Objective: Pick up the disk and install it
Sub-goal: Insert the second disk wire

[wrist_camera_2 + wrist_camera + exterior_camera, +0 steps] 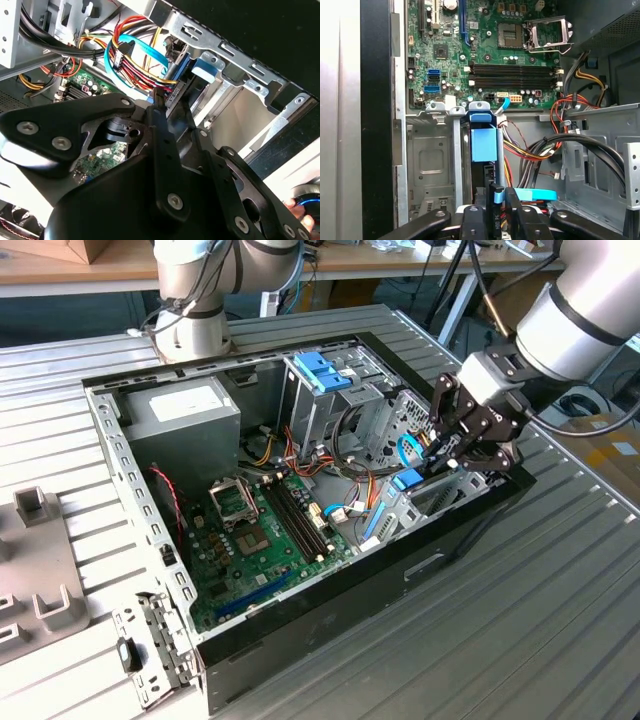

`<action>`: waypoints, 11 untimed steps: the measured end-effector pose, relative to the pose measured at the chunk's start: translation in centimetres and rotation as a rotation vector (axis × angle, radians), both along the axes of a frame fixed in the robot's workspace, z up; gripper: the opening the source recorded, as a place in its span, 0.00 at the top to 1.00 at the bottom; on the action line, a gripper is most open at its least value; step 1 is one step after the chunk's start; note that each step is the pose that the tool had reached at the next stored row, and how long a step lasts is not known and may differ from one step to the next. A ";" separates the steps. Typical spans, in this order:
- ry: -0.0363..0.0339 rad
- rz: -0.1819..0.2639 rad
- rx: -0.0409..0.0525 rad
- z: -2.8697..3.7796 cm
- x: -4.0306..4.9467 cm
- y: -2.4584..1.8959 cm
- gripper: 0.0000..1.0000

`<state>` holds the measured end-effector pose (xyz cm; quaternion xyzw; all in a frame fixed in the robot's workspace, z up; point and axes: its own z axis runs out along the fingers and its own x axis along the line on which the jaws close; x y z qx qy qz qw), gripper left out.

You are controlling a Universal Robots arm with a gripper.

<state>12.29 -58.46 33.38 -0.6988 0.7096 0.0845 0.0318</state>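
Blue-framed disk seated upright in drive bay, twelve o'clock of end effector. Nearly closed, grip unclear. Probably rigid, weighty; best held by frame edges.

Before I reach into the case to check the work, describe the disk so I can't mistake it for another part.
Start from the open computer case; at its end toward the exterior view's right, under the gripper, is a metal drive bay. The disk stands on edge there, marked by its light blue frame, unlike the bigger grey power-supply box.
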 end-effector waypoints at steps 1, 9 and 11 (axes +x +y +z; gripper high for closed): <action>0.0000 0.000 -0.0001 0.03 0.00 -0.01 0.71; 0.0014 0.000 0.0153 2.16 0.04 0.06 0.72; 0.0085 0.000 0.0169 1.98 0.23 0.06 0.85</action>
